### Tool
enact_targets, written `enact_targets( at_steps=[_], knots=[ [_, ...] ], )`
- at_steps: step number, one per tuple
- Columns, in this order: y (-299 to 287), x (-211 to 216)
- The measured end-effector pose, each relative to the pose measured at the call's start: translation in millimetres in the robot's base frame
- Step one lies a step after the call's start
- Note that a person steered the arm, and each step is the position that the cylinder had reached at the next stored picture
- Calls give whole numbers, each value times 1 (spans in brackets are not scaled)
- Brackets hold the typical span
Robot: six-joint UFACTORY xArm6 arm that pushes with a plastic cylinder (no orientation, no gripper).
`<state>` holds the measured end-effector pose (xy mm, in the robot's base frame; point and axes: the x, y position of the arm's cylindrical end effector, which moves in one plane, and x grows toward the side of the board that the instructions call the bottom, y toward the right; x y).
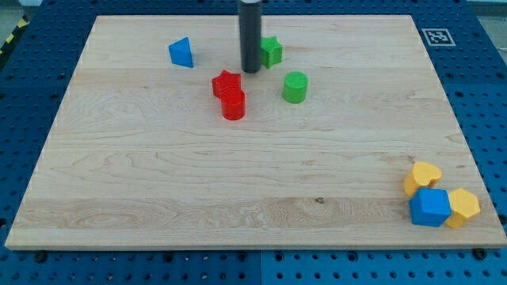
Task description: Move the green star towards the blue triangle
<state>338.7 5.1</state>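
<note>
My tip (251,70) rests on the worktop (158,182) just left of the green star (272,51), touching or nearly so. The blue triangle (181,53) sits farther to the view's left. Below my tip lie a red star (226,83) and a red cylinder (234,104), touching; a green cylinder (295,87) stands to their right.

Pale wooden board (253,198) — blue perforated table (32,87)
</note>
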Motion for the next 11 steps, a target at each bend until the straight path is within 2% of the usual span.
enact_targets(
  at_steps=[2, 4, 6, 7, 11],
  knots=[
    [45, 3],
    [77, -57],
    [74, -52],
    [52, -43],
    [23, -41]
  ],
)
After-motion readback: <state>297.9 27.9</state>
